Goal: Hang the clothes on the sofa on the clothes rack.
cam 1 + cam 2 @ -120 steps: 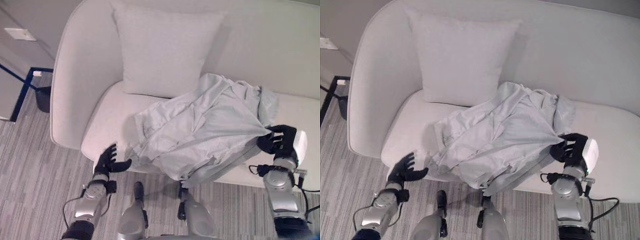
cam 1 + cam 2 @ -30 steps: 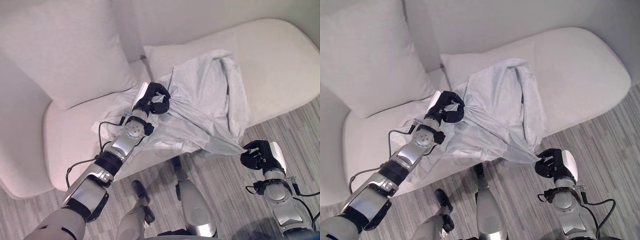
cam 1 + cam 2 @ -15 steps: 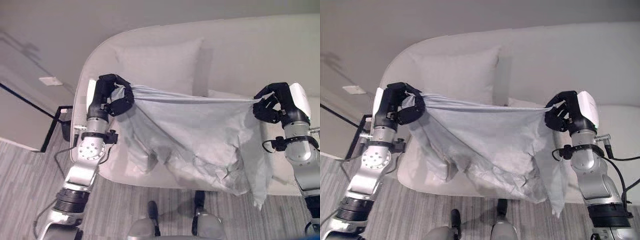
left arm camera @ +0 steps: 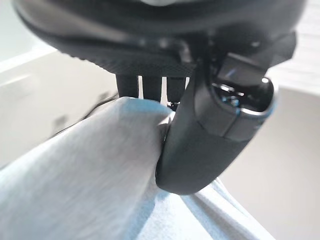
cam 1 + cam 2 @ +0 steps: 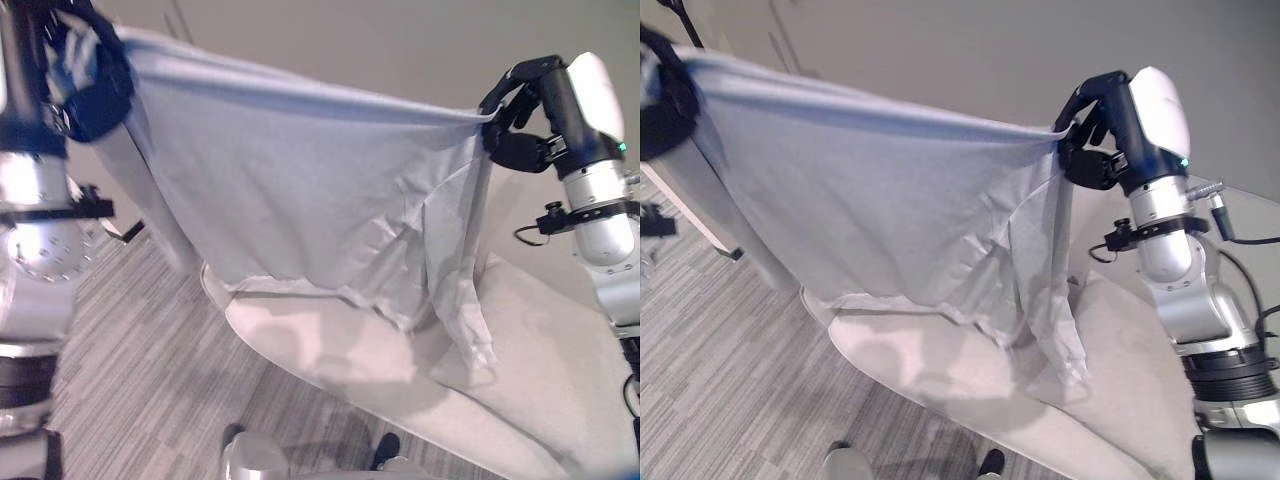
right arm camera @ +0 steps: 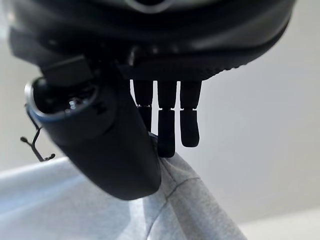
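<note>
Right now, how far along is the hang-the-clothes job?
Done: the shirt is lifted off the sofa, only its lower hem hanging close to the seat. In hand: the left hand and the right hand each pinch an upper corner, holding it stretched wide in the air. Left: getting it onto a clothes rack; none of that looks done yet.
</note>
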